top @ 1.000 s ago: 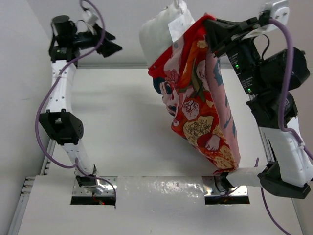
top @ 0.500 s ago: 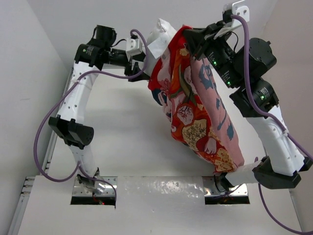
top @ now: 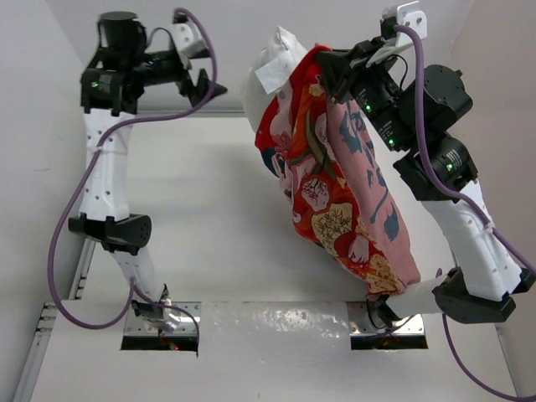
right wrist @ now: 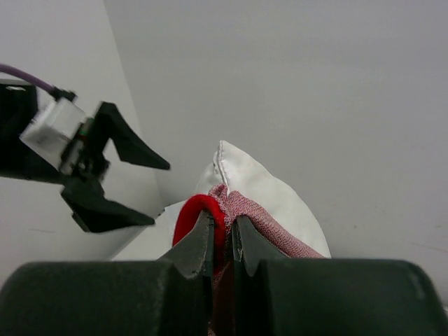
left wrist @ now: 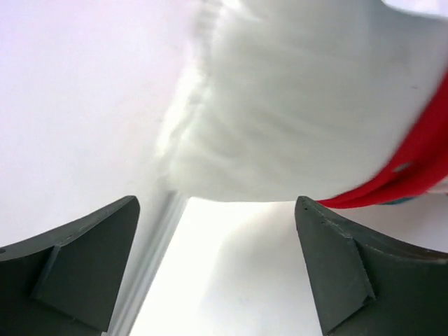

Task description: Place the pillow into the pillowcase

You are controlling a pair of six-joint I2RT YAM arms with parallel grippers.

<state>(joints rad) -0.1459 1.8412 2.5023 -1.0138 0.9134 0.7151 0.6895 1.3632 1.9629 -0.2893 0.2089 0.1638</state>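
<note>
The red pillowcase (top: 335,201) with doll faces hangs in the air, its pale pink inside showing along the right. The white pillow (top: 272,71) sticks out of its top, with a white tag on it. My right gripper (top: 328,71) is shut on the pillowcase's top rim (right wrist: 210,213), holding the whole bundle up; the pillow's corner (right wrist: 262,192) shows behind the pinched fabric. My left gripper (top: 201,79) is open and empty, apart from the pillow at its right. In the left wrist view the pillow (left wrist: 301,112) and a strip of red rim (left wrist: 413,168) lie beyond the open gripper (left wrist: 217,262).
The white table (top: 201,234) lies below the hanging bundle. White walls (top: 50,126) stand close on the left and at the back. A raised white front panel (top: 276,318) with two mount cutouts holds the arm bases.
My left gripper reached in to the pillow's left side, then drew back left and up, open and empty. The right gripper and bundle shifted slightly left, then held still.
</note>
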